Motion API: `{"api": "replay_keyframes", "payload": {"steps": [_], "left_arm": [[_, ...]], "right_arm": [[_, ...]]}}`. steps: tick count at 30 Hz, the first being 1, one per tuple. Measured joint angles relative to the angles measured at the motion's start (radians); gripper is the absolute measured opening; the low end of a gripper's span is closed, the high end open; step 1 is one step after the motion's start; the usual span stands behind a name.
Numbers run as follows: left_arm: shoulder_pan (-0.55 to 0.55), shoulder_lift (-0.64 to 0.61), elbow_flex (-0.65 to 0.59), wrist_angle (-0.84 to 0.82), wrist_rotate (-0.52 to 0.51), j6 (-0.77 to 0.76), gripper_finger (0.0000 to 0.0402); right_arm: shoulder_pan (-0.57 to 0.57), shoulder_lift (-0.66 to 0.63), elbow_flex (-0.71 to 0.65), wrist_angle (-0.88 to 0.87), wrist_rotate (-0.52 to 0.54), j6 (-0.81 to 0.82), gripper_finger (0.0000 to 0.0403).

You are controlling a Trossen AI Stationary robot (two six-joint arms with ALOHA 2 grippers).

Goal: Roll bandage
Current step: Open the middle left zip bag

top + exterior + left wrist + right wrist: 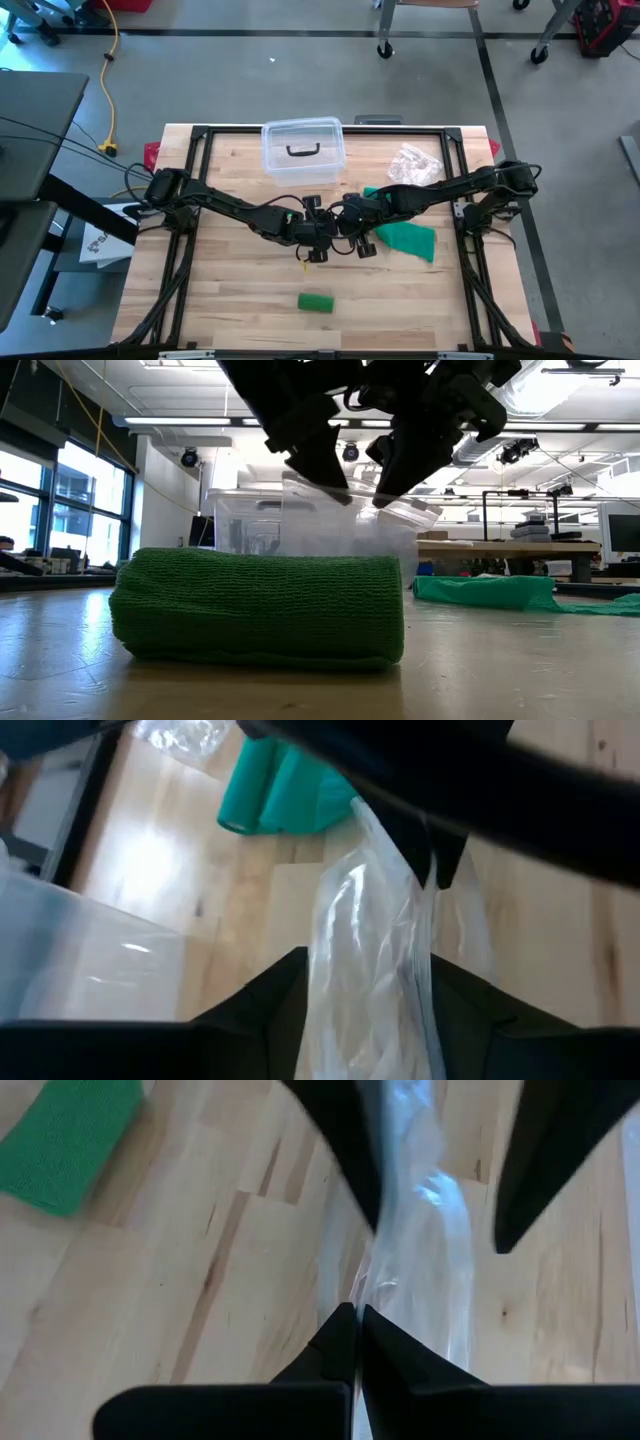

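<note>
A rolled green bandage point(315, 302) point(260, 605) lies on its side near the table's front edge. A second, unrolled green bandage point(405, 238) point(280, 795) lies flat right of centre. Both arms meet over the table's middle on a clear plastic bag point(370, 950) point(340, 525). My right gripper point(356, 1330) point(352, 230) is shut on the bag. My left gripper point(365, 1010) point(320, 238) faces it, open, with the bag running between its two fingers. My right gripper pinches a thin edge of the clear bag point(368, 1285) between its two shut fingers, slanting down from the table's right side. The bag hangs clear of the table. My left gripper's fingers stand on either side of the bag point(340, 970); whether they touch it I cannot tell.
A clear lidded box point(303, 150) stands at the far middle of the table, with a crumpled clear wrapper point(413, 165) to its right. Bare wood lies around the rolled bandage at the front.
</note>
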Motion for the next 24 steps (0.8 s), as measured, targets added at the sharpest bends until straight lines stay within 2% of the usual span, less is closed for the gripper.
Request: {"api": "replay_keyframes", "payload": {"steps": [5,10,12,16,19,24], "left_arm": [[-0.001,0.006,0.0,-0.004,0.003,0.082,0.0091],[0.001,0.006,0.0,-0.007,0.107,0.081,0.0012],[0.005,0.012,0.0,-0.011,0.125,0.049,0.0007],[0.005,0.027,0.0,-0.047,0.08,-0.038,0.0003],[0.006,0.052,0.0,-0.084,0.061,-0.121,0.0001],[-0.009,0.095,0.0,-0.086,-0.019,-0.266,0.0001]], "right_arm": [[0.0,0.0,0.0,0.003,-0.004,0.014,0.0],[0.0,0.0,0.0,0.052,0.0,0.013,0.0],[0.002,0.0,-0.001,0.078,0.009,0.01,0.0],[0.0,0.001,-0.002,0.089,0.068,0.037,0.0004],[0.0,0.001,-0.002,0.068,0.14,0.072,0.0035],[0.0,-0.008,-0.002,-0.013,0.235,0.094,0.0125]]}}
